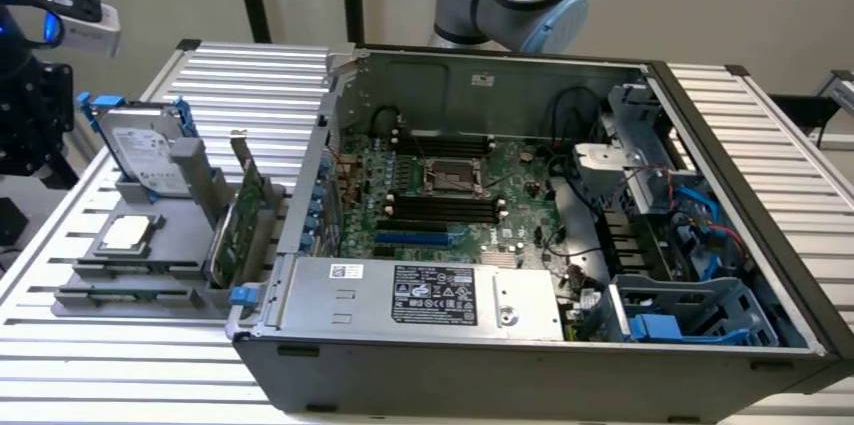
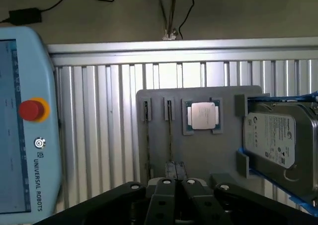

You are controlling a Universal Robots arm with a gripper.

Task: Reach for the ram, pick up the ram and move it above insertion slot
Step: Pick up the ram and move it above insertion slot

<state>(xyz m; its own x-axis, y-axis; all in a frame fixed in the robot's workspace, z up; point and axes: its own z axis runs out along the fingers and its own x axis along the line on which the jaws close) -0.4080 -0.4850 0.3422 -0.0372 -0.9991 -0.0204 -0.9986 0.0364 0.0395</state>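
Jaws pressed together and holding nothing hang over the grey tray (image 2: pixel 198 155) on the bench (image 2: pixel 99 135). The ram (image 2: pixel 170 145) seems to be the thin strip standing on edge in a tray slot, near the jaws and untouched. This looks like the reach step. A grasp would need the jaws spread and squared to that thin edge.
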